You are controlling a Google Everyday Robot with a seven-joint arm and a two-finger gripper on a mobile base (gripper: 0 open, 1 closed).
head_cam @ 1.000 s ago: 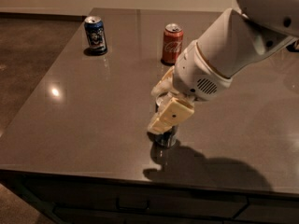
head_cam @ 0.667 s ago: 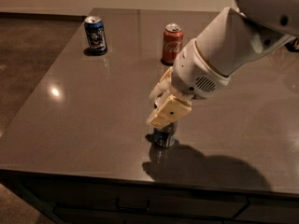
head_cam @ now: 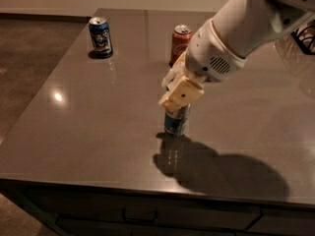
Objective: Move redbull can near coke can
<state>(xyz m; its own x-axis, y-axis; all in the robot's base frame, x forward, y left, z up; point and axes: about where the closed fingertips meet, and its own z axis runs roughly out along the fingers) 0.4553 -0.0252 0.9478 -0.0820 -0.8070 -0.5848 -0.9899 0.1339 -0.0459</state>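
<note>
- The gripper (head_cam: 176,103) and the redbull can (head_cam: 176,123) have gone up and a bit farther back than a second ago.
- A blue can (head_cam: 100,36) stands at the far left, at the back of the surface (head_cam: 88,132).
- In the middle, the gripper squeezes the top of the redbull can.
- The coke can (head_cam: 181,43) stands behind it, well apart.

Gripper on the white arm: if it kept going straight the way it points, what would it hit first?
Most likely the slim silver-and-blue redbull can, upright on the dark grey table. The gripper points downward right over the can's top and may be touching it; depth is unclear.
</note>
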